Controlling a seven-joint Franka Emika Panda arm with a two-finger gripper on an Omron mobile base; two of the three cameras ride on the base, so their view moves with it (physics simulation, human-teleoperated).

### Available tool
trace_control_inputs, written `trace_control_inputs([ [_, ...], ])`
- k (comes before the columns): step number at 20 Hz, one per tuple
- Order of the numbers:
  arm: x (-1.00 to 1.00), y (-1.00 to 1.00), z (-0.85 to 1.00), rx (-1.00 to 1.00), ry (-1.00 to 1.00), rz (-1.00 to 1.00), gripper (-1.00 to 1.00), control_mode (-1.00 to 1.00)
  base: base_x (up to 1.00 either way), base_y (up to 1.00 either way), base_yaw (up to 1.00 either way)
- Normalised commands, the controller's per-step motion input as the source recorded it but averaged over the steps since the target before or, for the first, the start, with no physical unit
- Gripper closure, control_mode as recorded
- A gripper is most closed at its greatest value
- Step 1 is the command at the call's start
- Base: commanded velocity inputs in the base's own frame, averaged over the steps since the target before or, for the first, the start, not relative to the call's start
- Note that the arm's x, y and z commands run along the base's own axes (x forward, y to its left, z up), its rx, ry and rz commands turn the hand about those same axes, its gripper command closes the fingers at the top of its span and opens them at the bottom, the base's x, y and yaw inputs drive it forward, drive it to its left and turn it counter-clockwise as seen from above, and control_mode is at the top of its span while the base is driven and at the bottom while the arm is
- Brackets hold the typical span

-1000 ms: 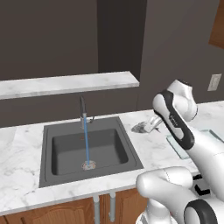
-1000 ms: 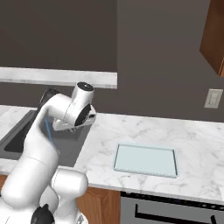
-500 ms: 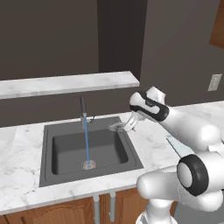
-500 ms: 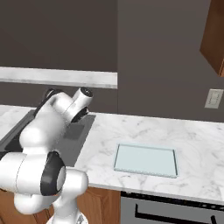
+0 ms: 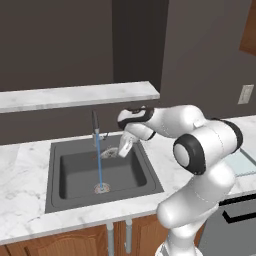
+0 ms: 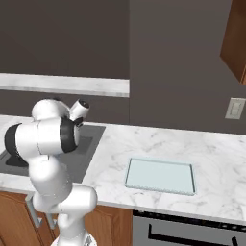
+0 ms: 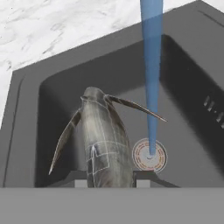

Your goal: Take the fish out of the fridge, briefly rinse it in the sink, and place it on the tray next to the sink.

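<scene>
My gripper point(image 7: 109, 181) is shut on the fish point(image 7: 105, 135), a grey slender fish whose fins spread out to both sides. I hold it over the dark sink point(image 7: 61, 92), just right of the blue water stream point(image 7: 151, 65) that falls onto the round drain point(image 7: 149, 156). In the left base view the gripper point(image 5: 121, 150) hangs above the sink point(image 5: 80, 177) by its back right corner, with the fish point(image 5: 109, 151) beside the faucet point(image 5: 95, 125). The pale tray point(image 6: 161, 175) lies on the counter to the right of the sink. The fridge is out of view.
A white marble counter point(image 6: 144, 144) surrounds the sink, and a marble shelf point(image 5: 75, 95) runs along the wall above it. Wall outlets point(image 5: 245, 93) sit at the right. My own arm point(image 6: 48, 139) covers much of the sink in the right base view.
The arm has swung left from above the counter beside the sink to over the basin, carrying the fish close to the running water.
</scene>
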Motion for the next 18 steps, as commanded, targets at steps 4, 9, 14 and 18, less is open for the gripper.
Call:
trace_control_inputs([
  [4,0.2,0.16,-0.43,0.0,-0.12,0.08,1.0,-1.0,0.0,0.0,0.0],
  [9,0.4,0.11,-0.21,0.0,-0.22,0.0,1.0,-1.0,0.0,0.0,0.0],
  [14,0.39,0.21,-0.03,0.0,-0.16,-0.01,1.0,-1.0,0.0,0.0,0.0],
  [18,0.09,0.05,0.0,0.02,-0.02,0.0,1.0,-1.0,0.0,0.0,0.0],
])
